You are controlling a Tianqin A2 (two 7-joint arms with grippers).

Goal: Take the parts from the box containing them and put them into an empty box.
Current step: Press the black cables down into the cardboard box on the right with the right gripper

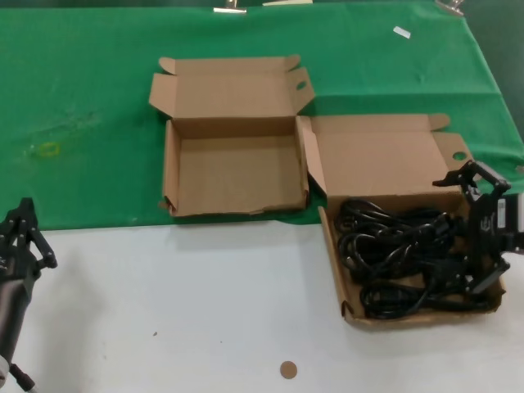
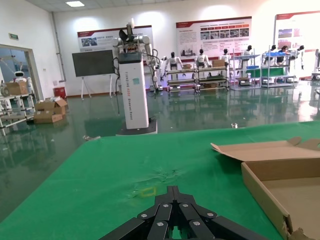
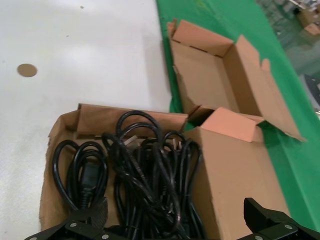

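- A tangle is the main risk: the cords [image 1: 405, 258] are piled and looped over one another, so lifting one bundle could drag a neighbour out with it.
- The full box [image 1: 479, 304] could be snagged or tugged, since the right gripper [image 1: 483, 237] hangs over its right wall; its fingers are spread wide and nothing is held.
- The full box sits on the right, on the white surface [image 1: 180, 311]; only cords are seen in it.
- The empty box [image 1: 170, 168] lies just beside it to the left, on green cloth [image 1: 82, 98]; nothing is seen inside.
- The left gripper [image 1: 20, 241] is parked at the near left edge, fingers drawn together, holding nothing.
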